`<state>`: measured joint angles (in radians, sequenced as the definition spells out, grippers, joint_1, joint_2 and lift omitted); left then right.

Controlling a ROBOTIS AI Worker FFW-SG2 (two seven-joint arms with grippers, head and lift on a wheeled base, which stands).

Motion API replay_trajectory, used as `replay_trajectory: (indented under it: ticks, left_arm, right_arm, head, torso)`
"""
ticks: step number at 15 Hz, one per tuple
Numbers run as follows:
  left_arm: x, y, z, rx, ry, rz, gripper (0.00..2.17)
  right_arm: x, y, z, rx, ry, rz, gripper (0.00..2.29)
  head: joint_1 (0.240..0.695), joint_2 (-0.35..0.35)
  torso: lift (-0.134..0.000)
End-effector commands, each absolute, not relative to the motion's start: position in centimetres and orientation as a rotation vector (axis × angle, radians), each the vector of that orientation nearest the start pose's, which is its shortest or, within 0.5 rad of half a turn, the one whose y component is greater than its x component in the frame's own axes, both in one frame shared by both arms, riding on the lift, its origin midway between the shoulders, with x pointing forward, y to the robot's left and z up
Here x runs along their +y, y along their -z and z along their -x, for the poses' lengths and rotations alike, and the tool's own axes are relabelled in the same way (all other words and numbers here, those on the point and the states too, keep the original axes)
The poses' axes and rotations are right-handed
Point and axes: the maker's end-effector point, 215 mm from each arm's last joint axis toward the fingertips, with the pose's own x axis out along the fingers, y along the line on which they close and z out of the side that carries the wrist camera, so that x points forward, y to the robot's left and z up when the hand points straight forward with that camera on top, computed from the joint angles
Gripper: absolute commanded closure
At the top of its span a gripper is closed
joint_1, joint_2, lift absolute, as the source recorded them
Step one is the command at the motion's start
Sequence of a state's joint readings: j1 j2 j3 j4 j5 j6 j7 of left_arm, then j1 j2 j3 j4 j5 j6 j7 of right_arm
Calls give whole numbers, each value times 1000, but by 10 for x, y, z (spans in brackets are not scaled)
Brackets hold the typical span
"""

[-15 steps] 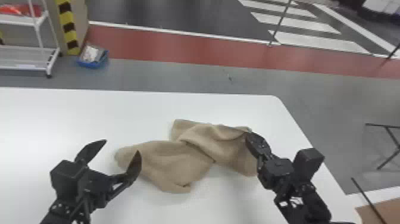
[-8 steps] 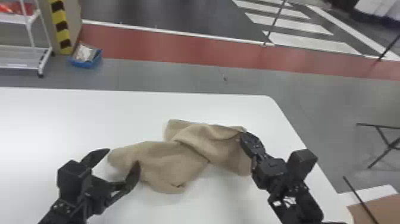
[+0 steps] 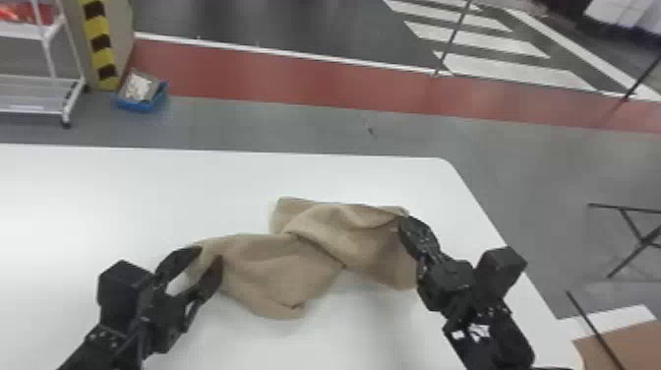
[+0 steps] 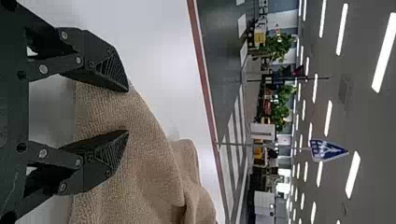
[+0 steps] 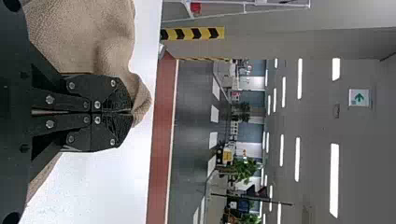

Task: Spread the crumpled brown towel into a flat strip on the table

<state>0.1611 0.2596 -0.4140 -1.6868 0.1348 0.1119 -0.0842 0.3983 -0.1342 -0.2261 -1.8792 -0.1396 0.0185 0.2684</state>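
Observation:
The brown towel (image 3: 275,270) lies crumpled on the white table (image 3: 123,197), twisted and folded over itself near its middle. At its left end my left gripper (image 3: 209,256) stands open, its fingertips over the towel's edge. In the left wrist view the cloth (image 4: 154,172) passes between and beneath the parted fingers of that gripper (image 4: 127,111). My right gripper (image 3: 405,221) is at the towel's far right corner. Seen from the right wrist, this gripper (image 5: 131,112) is shut with a fold of the towel (image 5: 142,95) pinched at its tips.
The table's far edge (image 3: 221,151) and rounded right corner lie beyond the towel. On the floor behind are a white rack (image 3: 44,78) and a blue tray (image 3: 140,101). A brown board (image 3: 624,347) is at the lower right, past the table's side.
My left gripper has moved right and inward onto the towel's left end, its fingers now closer together. The right gripper keeps its hold on the corner.

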Motion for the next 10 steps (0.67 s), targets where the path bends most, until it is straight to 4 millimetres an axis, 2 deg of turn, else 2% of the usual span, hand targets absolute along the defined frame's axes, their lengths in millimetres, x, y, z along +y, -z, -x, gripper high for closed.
replay_trajectory:
  ticks: [1,2,4,6,8,10]
  left_arm:
    - [54,441,-473,227,523,-78,1723]
    - [54,435,-474,213,523,-77,1781]
    - [67,426,-475,193,495,-67,1798]
    - [87,403,-475,156,456,-53,1811]
    - [111,382,-481,120,406,-45,1838]
    - [153,363,-488,94,328,-37,1835]
  right_arm:
    - [-325,368,-467,86,-93,51,1767]
    - [-326,367,-468,84,-92,52,1767]
    - [-329,358,-468,65,-88,54,1764]
    - [-341,327,-464,6,-70,57,1767]
    - [-362,299,-461,-36,-37,65,1767]
    - [-404,279,-458,-58,30,70,1764]
  head:
    - [695,-308]
    - [695,-310]
    - [695,-311]
    - [695,-302]
    - [695,-296]
    - [695,-290]
  torso:
    - [-124]
    - [-124]
    - [-124]
    - [-124]
    - [-124]
    - [-124]
